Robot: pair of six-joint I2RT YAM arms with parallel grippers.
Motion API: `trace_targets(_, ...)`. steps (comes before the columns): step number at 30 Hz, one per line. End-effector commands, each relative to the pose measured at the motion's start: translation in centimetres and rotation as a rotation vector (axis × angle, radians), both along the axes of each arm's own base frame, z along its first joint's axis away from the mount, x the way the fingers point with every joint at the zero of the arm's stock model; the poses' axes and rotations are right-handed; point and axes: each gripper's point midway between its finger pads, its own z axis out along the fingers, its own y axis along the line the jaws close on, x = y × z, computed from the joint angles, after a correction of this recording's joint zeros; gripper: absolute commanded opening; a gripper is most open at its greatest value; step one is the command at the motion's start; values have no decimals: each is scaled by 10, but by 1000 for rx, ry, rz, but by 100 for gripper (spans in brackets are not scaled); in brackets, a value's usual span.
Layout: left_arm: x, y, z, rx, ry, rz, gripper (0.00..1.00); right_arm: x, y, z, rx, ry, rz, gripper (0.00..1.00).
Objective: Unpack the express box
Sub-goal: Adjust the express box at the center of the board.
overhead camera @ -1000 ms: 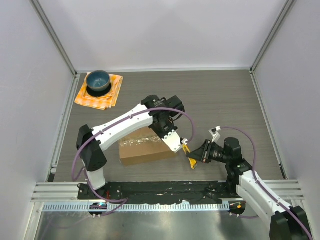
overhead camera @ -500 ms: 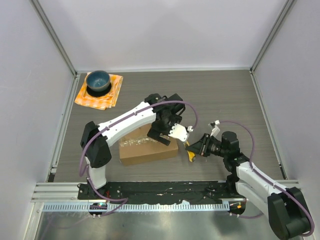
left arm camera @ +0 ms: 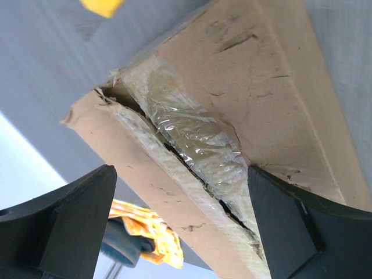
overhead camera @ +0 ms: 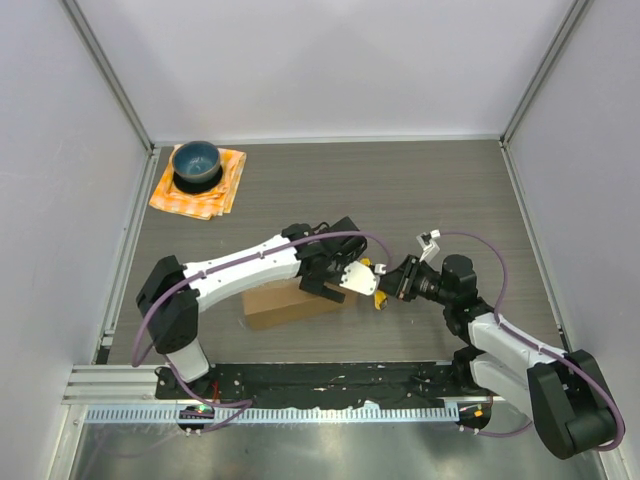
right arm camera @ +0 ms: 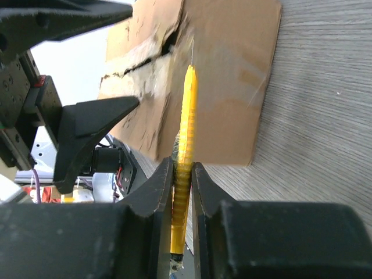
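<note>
From above, the express box [overhead camera: 285, 305] lies on the table [overhead camera: 450, 190], half hidden under my left forearm. Its long axis runs roughly side to side, and the right end points at my right hand [overhead camera: 396, 285], which sits just beside that end. My left hand [overhead camera: 358, 278] hovers over the same end. The orange cloth [overhead camera: 200, 192] and blue bowl [overhead camera: 196, 162] sit well apart from the box, far-left of it.

Through my left wrist camera, my fingers [left arm camera: 75, 226] are spread wide to either side of the box and grasp nothing. The tape [left arm camera: 197, 133] along the top seam is crumpled and split, with a dark gap showing. The seam follows the long axis.

Through my right wrist camera, I am clenched on a thin yellow tool [right arm camera: 189, 110] whose tip aims at the seam.

I judge the tape is partly broken. The flaps are not yet lifted, and nothing is out.
</note>
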Motion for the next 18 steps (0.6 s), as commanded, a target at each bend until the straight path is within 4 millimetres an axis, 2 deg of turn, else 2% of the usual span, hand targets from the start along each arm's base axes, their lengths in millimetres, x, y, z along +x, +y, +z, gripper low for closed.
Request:
trace_targets(1,49,-19,27,-118,-274,68,100,9,4,22,32,-97,-3,1)
trace_targets(3,51,-20,28,-127,-293,73,100,11,5,21,35,-96,-3,1)
trace_targets(6,44,-11,13,-75,-288,41,100,11,8,18,44,-89,3,1)
trace_targets(7,40,-3,-1,-40,-280,33,100,10,9,16,45,-82,7,1)
trace_targets(8,42,1,-3,-28,-292,39,100,12,10,18,53,-94,6,1)
trace_targets(10,38,3,-8,-23,-268,44,100,9,13,11,55,-64,17,1)
trace_targets(11,29,-3,-10,-58,-199,27,100,9,14,12,62,-70,20,1)
trace_targets(13,3,-4,0,-85,-30,29,100,4,19,7,71,-46,38,1)
trace_targets(14,-16,8,-1,-50,78,28,100,3,22,9,75,-53,45,1)
trace_targets(15,-39,-13,15,-155,223,-27,100,2,25,8,73,-53,53,1)
trace_targets(18,-78,-8,36,-165,448,-53,100,-7,40,8,63,-56,98,1)
